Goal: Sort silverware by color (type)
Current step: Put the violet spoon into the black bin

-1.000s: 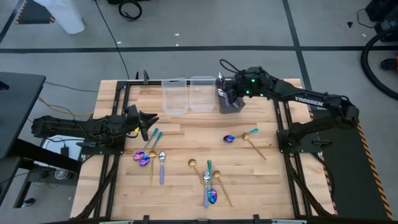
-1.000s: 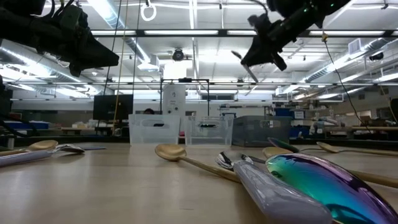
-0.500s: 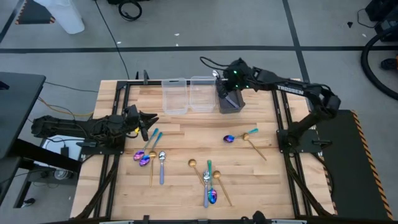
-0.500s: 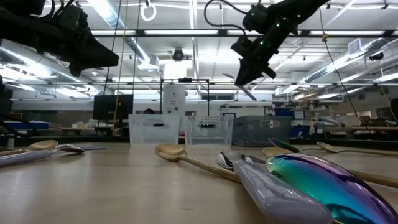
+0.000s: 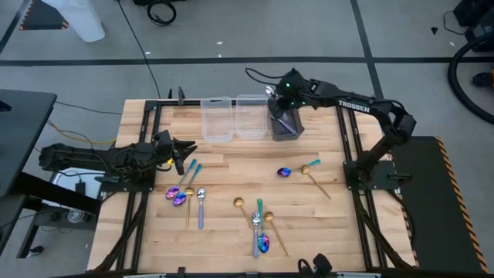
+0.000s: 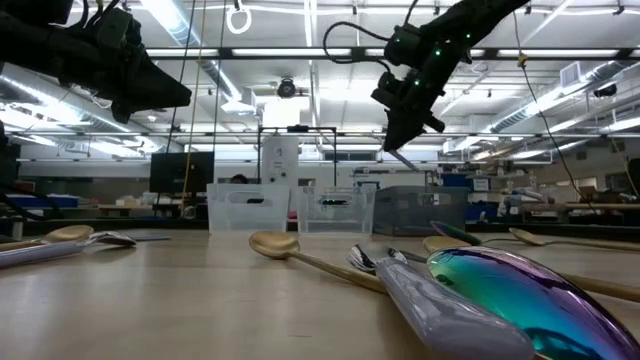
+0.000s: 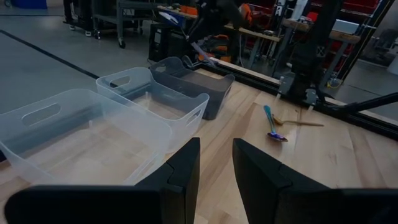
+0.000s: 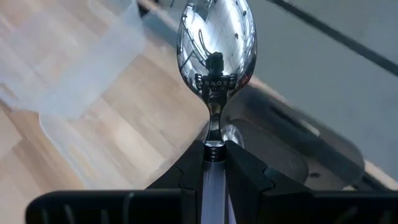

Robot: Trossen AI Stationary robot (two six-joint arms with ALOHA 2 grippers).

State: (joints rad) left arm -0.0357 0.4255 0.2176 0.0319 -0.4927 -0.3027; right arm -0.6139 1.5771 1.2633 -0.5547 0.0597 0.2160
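Observation:
My right gripper (image 5: pixel 281 100) hangs above the dark grey bin (image 5: pixel 284 125) at the table's far edge, shut on a shiny silver spoon (image 8: pixel 216 37). In the low view the spoon (image 6: pixel 398 157) slants down below the fingers, above the bin (image 6: pixel 410 210). My left gripper (image 5: pixel 182 150) waits open at the table's left side, touching nothing. More silverware lies flat on the wood: blue-purple, gold and silver pieces at the left (image 5: pixel 185 197), a mixed cluster near the front (image 5: pixel 259 224), and a few pieces at the right (image 5: pixel 301 170). My right gripper pinches the silver spoon at its neck (image 8: pixel 213 142), just behind the bowl, between its two fingers. The bowl sticks out past the fingertips and the pale handle (image 8: pixel 211 183) runs back between them. The fingers slant down from above, and the spoon is lifted clear over the dark grey bin.
Two clear bins (image 5: pixel 217 117) (image 5: pixel 251 116) stand side by side left of the dark grey one along the far edge. Bare wood lies between the bins and the scattered silverware. The right arm's base (image 5: pixel 374 170) stands at the table's right edge.
My right gripper has carried the silver spoon a little toward the table's left, over the dark grey bin, sinking slightly and tipping more steeply downward. The spoon stays in its fingers. The left arm has kept still.

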